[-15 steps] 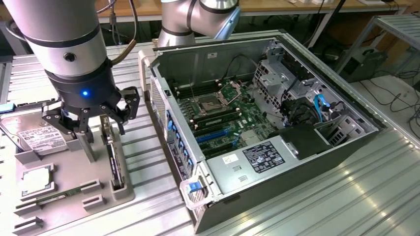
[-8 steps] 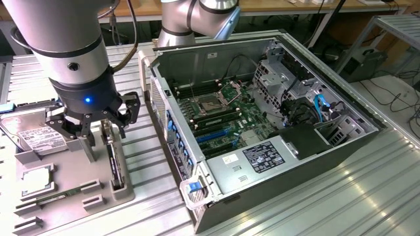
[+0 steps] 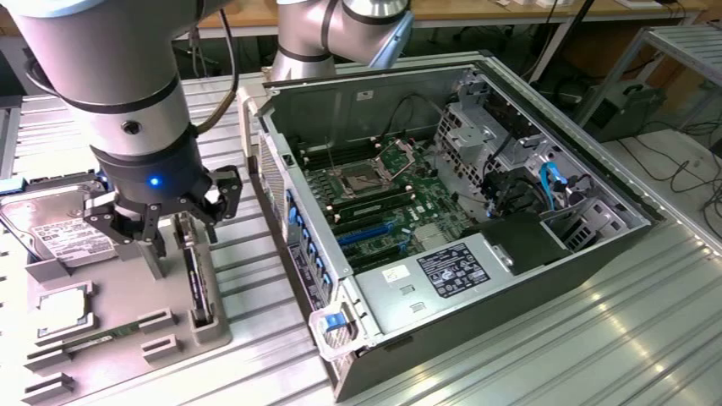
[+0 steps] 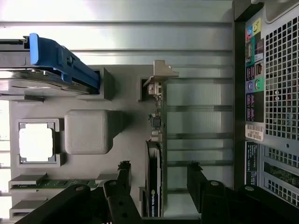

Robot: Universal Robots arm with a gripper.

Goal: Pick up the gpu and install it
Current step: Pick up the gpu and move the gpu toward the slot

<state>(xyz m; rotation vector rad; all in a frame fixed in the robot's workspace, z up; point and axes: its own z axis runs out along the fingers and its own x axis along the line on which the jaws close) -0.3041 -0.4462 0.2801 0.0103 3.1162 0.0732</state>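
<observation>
Gripper (image 4: 159, 173) spread astride gpu (image 4: 153, 179) (on edge), lengthwise beside case (image 4: 275, 70)

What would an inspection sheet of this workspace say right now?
Surface: ribbed aluminium table carrying a grey moulded parts tray.
Job's things: thin black graphics card with silver bracket, on edge in the tray; open black computer tower beside it.
Clutter: silver hard drive with white label, square silver processor, slim green memory stick, all in tray.
Grippers: black two-finger gripper open, fingers either side of the card, apart from it.
Cables: blue cable inside tower; black cable along arm.
Surroundings: workbench behind; cables on floor.
</observation>
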